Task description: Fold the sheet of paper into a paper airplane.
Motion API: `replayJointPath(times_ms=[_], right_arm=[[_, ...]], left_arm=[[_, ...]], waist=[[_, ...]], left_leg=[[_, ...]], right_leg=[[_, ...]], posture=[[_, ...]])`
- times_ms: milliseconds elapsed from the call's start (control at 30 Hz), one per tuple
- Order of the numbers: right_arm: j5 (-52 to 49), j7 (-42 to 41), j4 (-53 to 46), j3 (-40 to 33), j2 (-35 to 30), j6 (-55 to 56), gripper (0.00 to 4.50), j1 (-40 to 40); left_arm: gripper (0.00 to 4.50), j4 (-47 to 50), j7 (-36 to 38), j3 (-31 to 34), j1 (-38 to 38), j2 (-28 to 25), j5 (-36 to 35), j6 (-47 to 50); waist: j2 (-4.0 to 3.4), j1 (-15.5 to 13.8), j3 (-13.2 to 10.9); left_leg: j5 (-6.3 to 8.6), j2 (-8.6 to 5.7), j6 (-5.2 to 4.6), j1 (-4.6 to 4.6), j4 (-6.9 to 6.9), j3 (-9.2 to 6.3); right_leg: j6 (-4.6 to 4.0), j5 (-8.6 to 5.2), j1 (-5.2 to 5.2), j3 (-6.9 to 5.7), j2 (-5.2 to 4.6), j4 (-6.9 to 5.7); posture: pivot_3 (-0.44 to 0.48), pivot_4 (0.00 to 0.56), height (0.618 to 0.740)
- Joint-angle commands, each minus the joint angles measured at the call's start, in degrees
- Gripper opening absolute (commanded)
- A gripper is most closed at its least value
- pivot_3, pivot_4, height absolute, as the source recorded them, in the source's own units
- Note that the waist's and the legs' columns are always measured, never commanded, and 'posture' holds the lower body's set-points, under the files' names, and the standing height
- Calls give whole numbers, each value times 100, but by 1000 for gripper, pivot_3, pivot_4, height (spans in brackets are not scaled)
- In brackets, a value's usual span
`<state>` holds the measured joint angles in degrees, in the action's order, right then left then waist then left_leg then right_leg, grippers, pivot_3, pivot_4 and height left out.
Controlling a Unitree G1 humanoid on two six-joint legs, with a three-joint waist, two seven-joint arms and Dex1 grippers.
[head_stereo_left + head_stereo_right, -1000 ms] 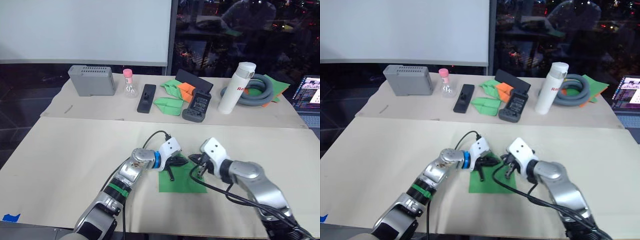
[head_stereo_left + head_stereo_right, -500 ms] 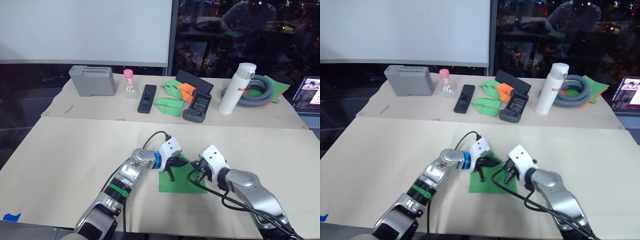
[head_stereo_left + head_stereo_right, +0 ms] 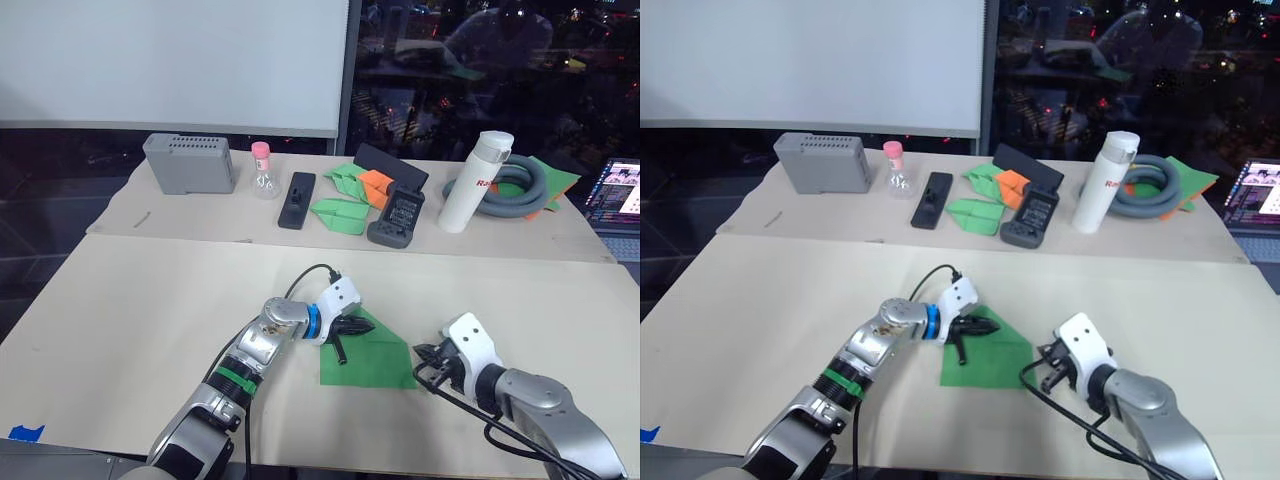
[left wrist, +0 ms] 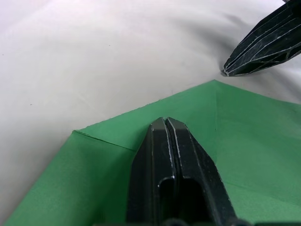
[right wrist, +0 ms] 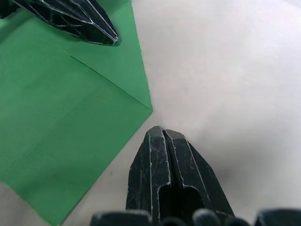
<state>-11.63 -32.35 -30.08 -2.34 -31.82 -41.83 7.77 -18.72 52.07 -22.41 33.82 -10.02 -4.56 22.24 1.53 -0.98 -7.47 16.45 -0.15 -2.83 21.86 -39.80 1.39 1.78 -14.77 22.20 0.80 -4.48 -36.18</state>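
Sheet of paper [image 3: 368, 358], bright green, lies flat on the tan tabletop [image 3: 130, 310] near the front middle, one top corner folded down into a diagonal edge. Left tool [image 3: 352, 327] rests on the sheet's upper left part, fingers pressed together with nothing between them, tips on the green surface. Right tool [image 3: 428, 358] sits on the bare tabletop just beside the sheet's right corner, off the paper, fingers also closed together and empty.

Left wrist view shows what the head views don't: a crease line running across the sheet [image 4: 263, 141] from the folded flap, the closed left fingers [image 4: 176, 160] lying flat on the paper, and the right tool's black tip [image 4: 263, 44] on the bare surface just past the sheet's pointed corner. Right wrist view shows the crease meeting the sheet's corner [image 5: 70, 108], with the right fingers [image 5: 167, 165] just short of that corner, and the left tool's tip [image 5: 80, 21] on the green.

Head views give the back of the tabletop: grey box [image 3: 188, 162], small bottle with pink cap [image 3: 263, 170], black remote [image 3: 296, 199], folded green paper shapes [image 3: 338, 212] with an orange one [image 3: 375, 187], white bottle [image 3: 474, 180], grey hose [image 3: 520, 185], laptop [image 3: 618, 190] at the right edge.
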Motion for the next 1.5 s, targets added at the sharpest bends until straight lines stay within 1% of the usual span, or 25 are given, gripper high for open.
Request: replayJointPath(times_ms=[33,133,300,400,500,633,767,867,933,1133,1267,1333,1400,1500], right_arm=[[-299,-22,-60,-232,144,179,28,-177],[-426,-8,-212,-98,273,217,28,-548],[-83,262,194,555,429,96,28,-762],[163,389,419,961,407,10,28,-787],[510,362,602,1426,185,105,28,-712],[651,399,721,1579,77,19,28,-663],[667,415,728,1549,74,-40,28,-630],[681,410,708,1539,77,-60,28,-610],[696,416,691,1537,74,-44,28,-600],[669,395,677,1502,49,-36,28,-599],[653,346,696,1528,51,-72,28,-701],[648,326,747,1528,63,-75,28,-777],[648,276,784,1550,57,-66,28,-883],[626,222,857,1593,133,-11,28,-1054]], left_arm=[[0,-83,4,-57,-8,4,83,49],[0,-94,9,-63,1,26,93,47],[0,-355,-25,-32,213,120,132,-45],[0,-536,-72,20,437,226,124,-94],[0,-554,-153,150,467,385,-29,41],[0,-393,-242,135,372,540,-38,152],[0,-560,-418,54,458,659,130,191],[0,-685,-629,81,484,641,245,262],[0,-657,-674,91,433,477,333,266],[0,-466,-876,575,187,-10,206,340],[0,-179,-964,922,24,-125,-12,478],[0,72,-1032,1243,-14,-116,-282,632],[0,547,-1024,1706,-64,-202,-732,1036],[0,1202,-1091,2281,-149,-473,-1218,1636]], waist=[[-2,7,-1],[-13,39,-6],[-16,14,-6],[-16,27,-7],[-16,55,-6],[-13,62,-5],[-12,44,-5],[-9,40,-3],[-8,39,-2],[-9,66,3],[-6,64,5],[-6,74,5],[-4,106,4],[-4,156,1]], left_leg=[[0,0,0,3,0,-1],[0,1,0,12,0,0],[0,1,0,20,2,-7],[0,-5,-1,32,-2,-4],[0,-2,-1,21,-1,0],[0,2,-1,14,1,-2],[0,1,-1,9,0,-2],[0,0,-1,6,-1,-2],[0,0,-1,5,-1,-2],[0,6,-1,-2,4,-4],[1,6,0,-4,6,-5],[1,7,0,-2,6,-6],[1,8,1,-1,6,-5],[-1,9,4,6,9,-10]], right_leg=[[0,0,3,0,-1,-1],[1,1,13,4,-1,-4],[2,2,20,-2,1,-4],[2,2,29,-1,-2,-1],[2,2,21,1,2,-1],[2,2,18,-1,7,-4],[2,2,9,-1,5,-2],[2,2,6,0,4,-1],[2,2,6,0,4,0],[2,2,6,2,4,-3],[2,2,5,2,-5,-3],[2,2,6,1,-14,-2],[2,2,10,1,-32,-4],[2,3,19,-5,-46,-8]], posture=[[0,150,740],[0,150,740],[0,150,740],[0,150,740],[0,150,740],[0,150,740],[0,150,740],[0,150,740],[0,150,740],[0,150,740],[0,150,740],[0,150,740],[0,150,740],[0,150,740]])
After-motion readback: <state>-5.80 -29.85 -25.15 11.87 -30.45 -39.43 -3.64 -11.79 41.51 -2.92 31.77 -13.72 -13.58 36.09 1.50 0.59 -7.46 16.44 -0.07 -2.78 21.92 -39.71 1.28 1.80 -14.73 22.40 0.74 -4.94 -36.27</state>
